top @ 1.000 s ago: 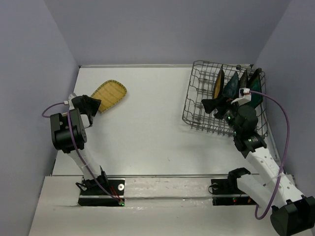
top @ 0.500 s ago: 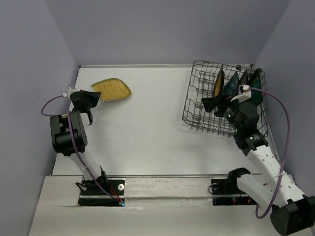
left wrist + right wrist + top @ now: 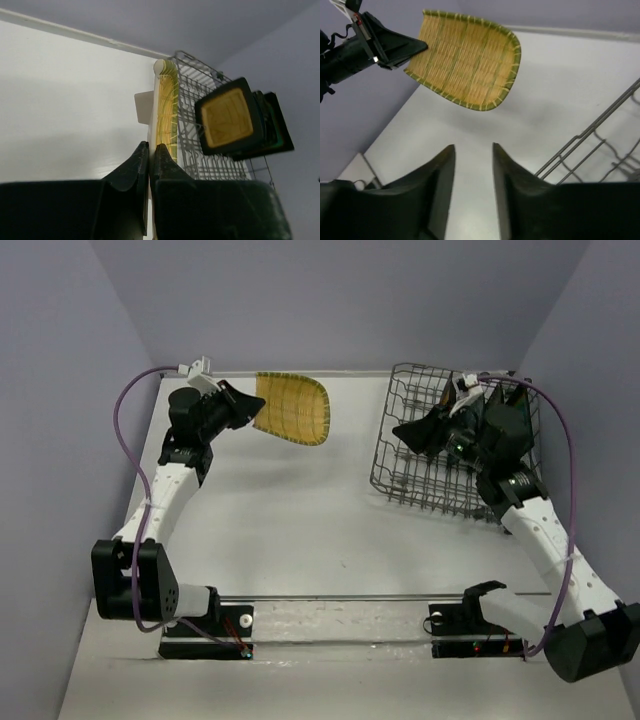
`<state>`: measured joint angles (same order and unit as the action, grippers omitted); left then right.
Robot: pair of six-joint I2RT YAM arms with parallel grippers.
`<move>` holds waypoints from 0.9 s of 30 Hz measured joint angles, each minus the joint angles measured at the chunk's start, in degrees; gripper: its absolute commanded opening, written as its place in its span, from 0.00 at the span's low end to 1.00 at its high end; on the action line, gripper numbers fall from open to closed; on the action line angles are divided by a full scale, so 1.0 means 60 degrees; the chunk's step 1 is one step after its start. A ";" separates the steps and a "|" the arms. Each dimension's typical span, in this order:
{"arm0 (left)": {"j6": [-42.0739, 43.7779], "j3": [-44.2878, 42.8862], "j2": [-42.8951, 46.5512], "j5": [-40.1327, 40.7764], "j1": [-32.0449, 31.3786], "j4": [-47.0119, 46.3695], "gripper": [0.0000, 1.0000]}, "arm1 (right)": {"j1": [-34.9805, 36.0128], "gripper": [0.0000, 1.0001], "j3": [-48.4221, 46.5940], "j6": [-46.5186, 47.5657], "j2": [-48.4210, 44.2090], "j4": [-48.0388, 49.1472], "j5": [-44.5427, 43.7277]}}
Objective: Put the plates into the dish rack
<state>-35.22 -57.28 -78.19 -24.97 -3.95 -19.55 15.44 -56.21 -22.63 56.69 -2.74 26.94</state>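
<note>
The top camera looks down from above and behind the arm bases on the whole table, with the dish rack at far right. The left wrist camera sits close behind the left tool and faces the rack from its left side, along the edge of the yellow-tan gridded plate. The right wrist camera, behind the right tool at the rack, faces leftward away from it, and all three views share this plate.

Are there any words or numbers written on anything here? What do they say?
None can be read. The yellow gridded plate shows only woven lines, the amber plate carries no lettering, and the dish rack is bare wire.
</note>
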 measured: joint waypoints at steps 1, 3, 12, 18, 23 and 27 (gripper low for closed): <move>0.0098 -0.0066 0.0219 -0.0350 -0.0109 0.0157 0.06 | 0.0000 0.18 -0.0237 0.0153 0.0357 -0.0175 0.0426; 0.0382 -0.0087 0.0572 -0.0903 -0.0178 0.0510 0.06 | 0.0000 0.09 -0.0634 0.0532 0.0914 -0.0517 0.1031; 0.1668 -0.0047 0.1705 -0.2310 -0.1184 0.2222 0.06 | 0.0000 0.83 -0.2466 0.1887 0.2025 -0.1515 0.2947; 0.2441 -0.0051 0.2226 -0.3344 -0.2470 0.2772 0.06 | 0.0138 0.89 -0.3326 0.2721 0.2714 -0.1898 0.3923; 0.2918 -0.0131 0.2262 -0.3748 -0.3344 0.3264 0.06 | 0.0474 0.90 -0.3402 0.3373 0.2911 -0.2506 0.4229; 0.3115 -0.0397 0.2127 -0.3840 -0.3832 0.3483 0.06 | 0.1151 0.90 -0.3683 0.3942 0.3122 -0.3024 0.4299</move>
<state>-16.53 -59.66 -65.43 -48.01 -26.94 1.34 22.35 -78.30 1.02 75.42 -20.88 52.73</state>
